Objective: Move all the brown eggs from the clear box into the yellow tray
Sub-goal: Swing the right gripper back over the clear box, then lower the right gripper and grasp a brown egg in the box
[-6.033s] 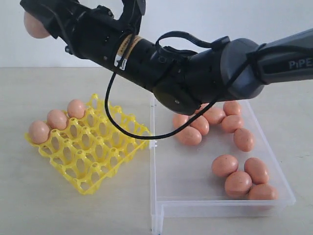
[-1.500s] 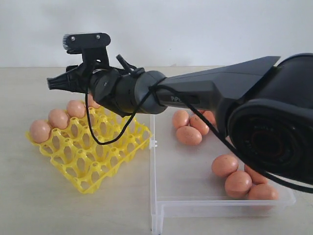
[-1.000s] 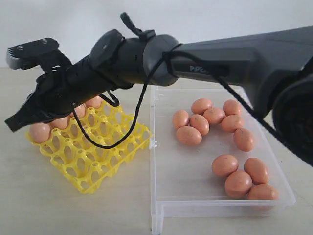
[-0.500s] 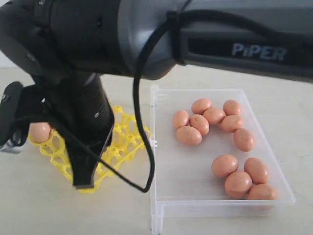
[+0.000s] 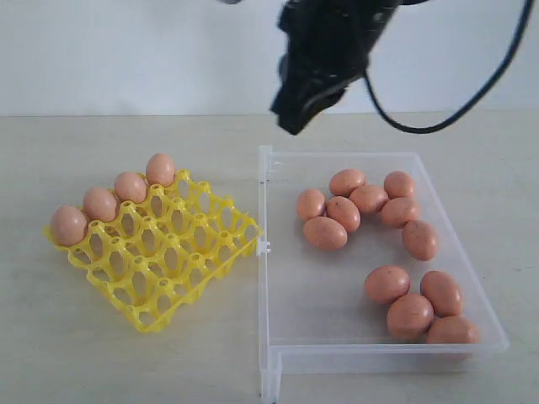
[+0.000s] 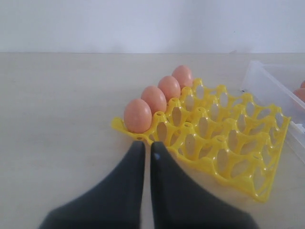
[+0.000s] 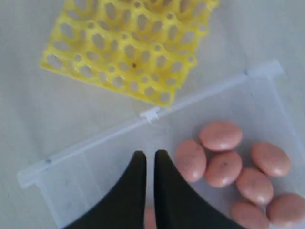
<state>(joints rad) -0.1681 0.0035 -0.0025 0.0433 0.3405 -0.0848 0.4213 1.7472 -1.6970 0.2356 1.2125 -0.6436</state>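
4 brown eggs (image 5: 130,186) stood upright in yellow tray (image 5: 160,271) | 12 lay sideways in clear box (image 5: 316,290) | L gripper (image 6: 147,147), R gripper (image 7: 149,158) closed, empty

Pale beige tabletop (image 5: 126,370), 2 items directly on it: yellow tray (image 5: 157,254) on L side, clear box (image 5: 328,295) just beside it, R side.

Fourth egg (image 5: 160,168) in tray (image 5: 150,322), apparently seated

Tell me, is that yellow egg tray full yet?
Mostly empty: the yellow tray holds only four brown eggs, lined along one edge row; every other cup is bare.
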